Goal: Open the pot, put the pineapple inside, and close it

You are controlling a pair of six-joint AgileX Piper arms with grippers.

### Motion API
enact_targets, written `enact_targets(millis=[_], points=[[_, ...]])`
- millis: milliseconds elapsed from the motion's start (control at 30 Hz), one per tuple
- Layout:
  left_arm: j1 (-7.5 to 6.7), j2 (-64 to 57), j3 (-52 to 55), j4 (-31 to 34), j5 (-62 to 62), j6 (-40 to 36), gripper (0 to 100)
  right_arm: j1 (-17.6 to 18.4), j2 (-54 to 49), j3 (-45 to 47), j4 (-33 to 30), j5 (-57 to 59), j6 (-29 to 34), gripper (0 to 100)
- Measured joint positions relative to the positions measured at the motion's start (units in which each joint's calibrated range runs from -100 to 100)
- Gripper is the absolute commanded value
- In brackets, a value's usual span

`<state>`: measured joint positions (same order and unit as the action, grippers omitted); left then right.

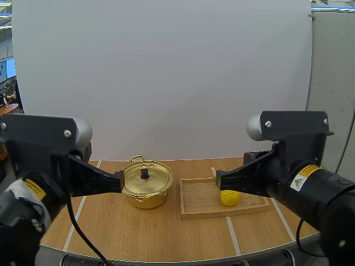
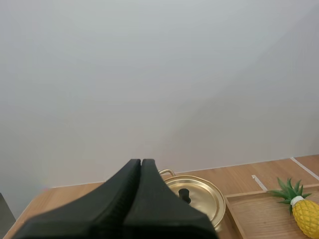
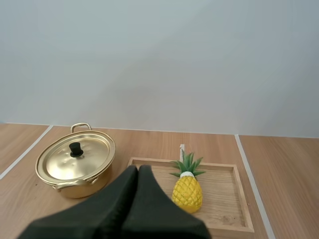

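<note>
A gold pot (image 1: 147, 185) with its lid on and a black knob (image 1: 145, 173) sits mid-table. To its right a yellow pineapple (image 1: 229, 197) with a green crown lies in a wooden tray (image 1: 195, 202). My left gripper (image 1: 120, 182) hovers shut just left of the pot, its fingers (image 2: 141, 172) together as one wedge near the pot (image 2: 197, 195). My right gripper (image 1: 219, 180) is shut above the tray, over the pineapple. In the right wrist view its fingers (image 3: 138, 175) lie together near the pineapple (image 3: 187, 191), with the pot (image 3: 76, 162) and tray (image 3: 234, 199) beyond.
White tape lines (image 1: 233, 235) cross the wooden tabletop. A white backdrop stands behind the table. Bare table lies in front of the pot and the tray (image 2: 259, 214), and the table's front edge curves near the arms' bases.
</note>
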<state>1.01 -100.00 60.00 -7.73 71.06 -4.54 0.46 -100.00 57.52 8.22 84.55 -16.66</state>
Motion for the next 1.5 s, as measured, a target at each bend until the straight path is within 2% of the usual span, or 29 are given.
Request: enact_targets(millis=[200,433,767,1133,1167,1200,1233,1267,1300,1367,1433,1500], points=[[0.00,0.26,-3.10,-1.21,2.78,1.97,1,0.00,3.33,-2.59,-2.70,4.68,0.00,0],[0.00,15.27,-3.35,-8.06,3.21,6.04,1,0.00,15.05,-3.01,-3.86,4.95,0.00,0],[0.00,38.33,-3.35,-16.89,-8.90,17.36,1,0.00,30.67,-3.12,-4.33,-0.95,0.00,0],[0.00,58.17,-3.35,-18.36,-17.42,21.80,1,0.00,42.17,-3.96,-4.74,-5.06,0.93,0],[0.00,59.27,-3.35,-18.48,-17.82,21.89,2,0.00,42.72,-3.96,-4.74,-5.06,0.93,4],[0.00,59.55,-3.35,-18.48,-18.07,21.89,4,0.00,42.87,-3.96,-4.74,-5.06,0.93,10],[0.00,59.83,-3.35,-18.48,-18.08,21.89,14,0.00,43.37,-3.96,-4.74,-5.06,0.93,24],[0.00,60.05,-3.35,-18.48,-18.28,21.89,19,0.00,43.37,-3.96,-4.74,-5.06,0.93,34],[0.00,60.75,-3.35,-18.48,-18.28,21.89,32,0.00,43.67,-3.96,-4.74,-5.06,0.93,52],[0.00,63.41,-3.91,-18.58,-18.83,21.99,60,0.00,45.26,-3.96,-4.74,-5.06,0.93,69],[0.00,64.13,-4.50,-18.96,-18.83,21.99,100,0.00,45.71,-3.96,-4.74,-5.06,0.93,82],[0.00,64.32,-4.70,-19.24,-18.83,21.99,100,0.00,45.71,-3.96,-4.74,-5.06,0.96,96]])
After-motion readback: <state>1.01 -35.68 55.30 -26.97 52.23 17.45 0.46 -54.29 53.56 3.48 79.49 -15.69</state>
